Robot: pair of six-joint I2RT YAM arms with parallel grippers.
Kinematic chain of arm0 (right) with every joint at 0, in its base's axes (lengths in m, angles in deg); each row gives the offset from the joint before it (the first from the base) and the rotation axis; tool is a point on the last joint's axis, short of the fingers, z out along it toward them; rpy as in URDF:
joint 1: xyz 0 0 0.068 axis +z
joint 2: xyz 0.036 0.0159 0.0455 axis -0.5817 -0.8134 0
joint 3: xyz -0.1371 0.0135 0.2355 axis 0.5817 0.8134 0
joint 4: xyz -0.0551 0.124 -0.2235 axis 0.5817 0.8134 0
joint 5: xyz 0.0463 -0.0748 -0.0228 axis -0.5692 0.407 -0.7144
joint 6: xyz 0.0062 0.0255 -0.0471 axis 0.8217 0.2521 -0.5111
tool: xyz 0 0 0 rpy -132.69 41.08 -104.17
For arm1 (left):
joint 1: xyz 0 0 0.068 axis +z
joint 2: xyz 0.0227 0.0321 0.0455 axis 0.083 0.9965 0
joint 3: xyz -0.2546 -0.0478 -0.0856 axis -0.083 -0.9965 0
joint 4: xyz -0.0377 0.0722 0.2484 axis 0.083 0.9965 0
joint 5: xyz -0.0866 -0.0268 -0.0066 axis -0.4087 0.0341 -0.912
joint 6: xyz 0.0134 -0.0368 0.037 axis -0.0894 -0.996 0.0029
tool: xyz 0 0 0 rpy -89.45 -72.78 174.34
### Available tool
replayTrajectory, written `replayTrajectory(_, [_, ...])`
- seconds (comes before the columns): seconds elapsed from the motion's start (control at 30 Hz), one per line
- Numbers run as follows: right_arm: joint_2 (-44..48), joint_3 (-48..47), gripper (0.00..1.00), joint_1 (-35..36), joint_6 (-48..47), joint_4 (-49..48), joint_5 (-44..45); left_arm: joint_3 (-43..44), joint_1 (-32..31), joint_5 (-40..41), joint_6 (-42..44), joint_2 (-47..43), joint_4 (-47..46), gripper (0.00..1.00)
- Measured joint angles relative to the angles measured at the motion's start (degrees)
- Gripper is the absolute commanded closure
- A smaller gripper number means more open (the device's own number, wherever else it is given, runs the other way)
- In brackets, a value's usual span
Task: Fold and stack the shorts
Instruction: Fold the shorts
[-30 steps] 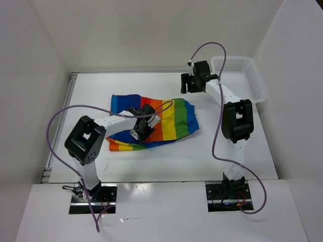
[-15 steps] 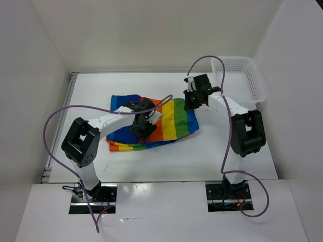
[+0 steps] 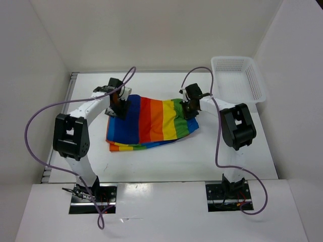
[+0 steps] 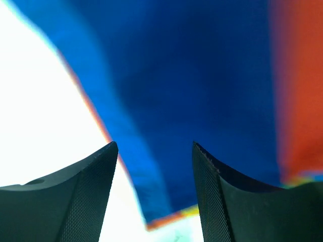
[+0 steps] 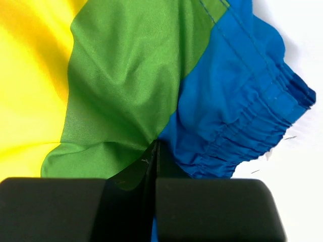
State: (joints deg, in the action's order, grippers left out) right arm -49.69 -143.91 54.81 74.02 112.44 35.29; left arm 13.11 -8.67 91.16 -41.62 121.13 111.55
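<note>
The rainbow-striped shorts (image 3: 151, 121) lie folded over in the middle of the table, with a blue stripe at each end. My left gripper (image 3: 117, 105) hovers over their far left blue corner. In the left wrist view its jaws (image 4: 154, 145) stand open, with the blue fabric (image 4: 202, 75) and its hem corner below them and nothing between them. My right gripper (image 3: 188, 110) is down on the far right part of the shorts. In the right wrist view it (image 5: 155, 143) is shut, pinching fabric where green meets the blue gathered waistband (image 5: 262, 116); wrinkles run into the tips.
A white mesh basket (image 3: 257, 83) stands at the back right corner of the table. White walls close in the table on the left, back and right. Both arms' purple cables loop above the table.
The left gripper moved from the middle of the shorts to their far left corner and opened wider; the shorts lie much as before. The right gripper came down from near the basket and shut on the fabric.
</note>
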Motion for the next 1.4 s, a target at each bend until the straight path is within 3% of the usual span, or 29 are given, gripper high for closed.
replayTrajectory(0.17, [-0.5,-1.9,0.98,0.1,-1.1,0.3,1.0,-3.8,4.6,6.3,0.0,6.9,-1.0,0.32])
replayTrajectory(0.27, [-0.5,-4.7,0.89,0.1,-1.5,1.2,-0.8,-4.6,4.5,7.5,0.0,8.2,-0.9,0.32])
replayTrajectory(0.3, [-0.2,-6.0,0.74,0.1,-1.5,1.3,-1.5,-4.6,4.3,7.5,0.0,8.2,-1.3,0.32])
replayTrajectory(0.4, [1.6,-8.8,0.51,0.1,-1.0,1.2,-2.4,-4.3,4.2,7.1,0.0,8.2,-1.4,0.32])
replayTrajectory(0.57, [6.8,-8.0,0.32,-1.4,0.9,0.3,-3.7,-4.2,4.8,4.9,0.0,7.8,-1.7,0.32])
replayTrajectory(0.7, [7.0,-3.3,0.19,-6.6,2.1,0.3,-5.7,-5.4,6.4,3.7,0.0,6.6,-1.8,0.32])
replayTrajectory(0.87, [2.4,-0.4,0.11,-11.3,2.2,1.5,-9.6,-6.2,7.3,3.3,0.0,6.1,-1.4,0.32])
replayTrajectory(1.07, [-0.1,-0.4,0.14,-10.4,1.9,1.4,-17.4,-6.2,7.3,2.4,0.0,6.1,-0.9,0.32])
replayTrajectory(1.17, [-0.6,-0.4,0.24,-10.4,1.9,1.0,-19.5,-6.2,7.3,2.1,0.0,6.1,-0.6,0.32])
replayTrajectory(1.2, [-0.7,-0.4,0.3,-10.4,2.1,0.9,-19.6,-6.2,7.3,1.9,0.0,6.1,-0.5,0.33])
replayTrajectory(1.23, [-0.9,-0.4,0.45,-10.4,2.2,0.9,-20.0,-6.2,7.4,1.7,0.0,6.1,-0.4,0.33])
replayTrajectory(1.33, [-1.6,0.6,0.69,-10.4,3.5,0.5,-20.3,-6.2,7.7,1.3,0.0,6.3,-0.1,0.36])
replayTrajectory(1.37, [-1.7,0.9,0.83,-10.4,4.1,0.5,-20.9,-6.2,7.8,1.3,0.0,6.4,0.0,0.36])
replayTrajectory(1.4, [-1.8,1.2,0.88,-10.4,4.7,0.3,-21.1,-6.2,7.9,1.2,0.0,6.5,0.0,0.36])
